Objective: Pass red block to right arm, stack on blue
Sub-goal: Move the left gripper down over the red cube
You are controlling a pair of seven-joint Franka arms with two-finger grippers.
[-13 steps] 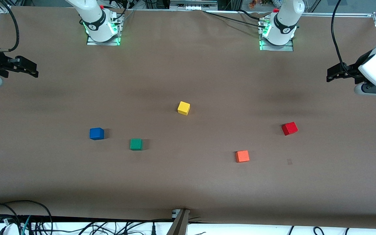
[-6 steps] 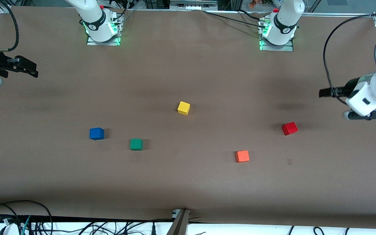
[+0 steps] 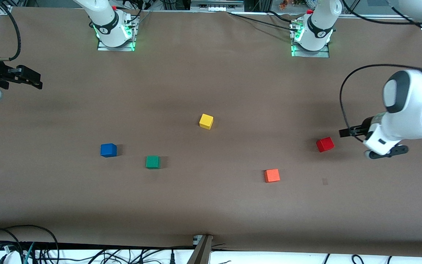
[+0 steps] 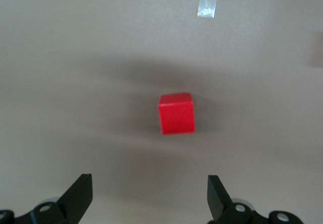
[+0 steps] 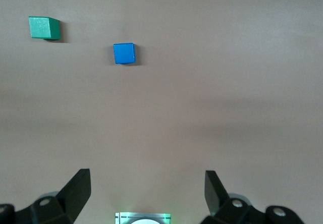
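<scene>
The front view looks down from high across the bench (image 3: 211, 84), facing both arm bases along its top edge and taking in the whole brown surface. The left wrist view looks straight down from close above, its gripper (image 4: 150, 196) framing the lower edge, and the red block (image 4: 176, 113) fills its centre; the same red block (image 3: 325, 144) appears small in the front view. The right wrist view sits higher over the bench, gripper (image 5: 147, 191) at its lower edge, and shares the blue cube (image 5: 124, 53) and green cube (image 5: 44, 28) with the front view.
</scene>
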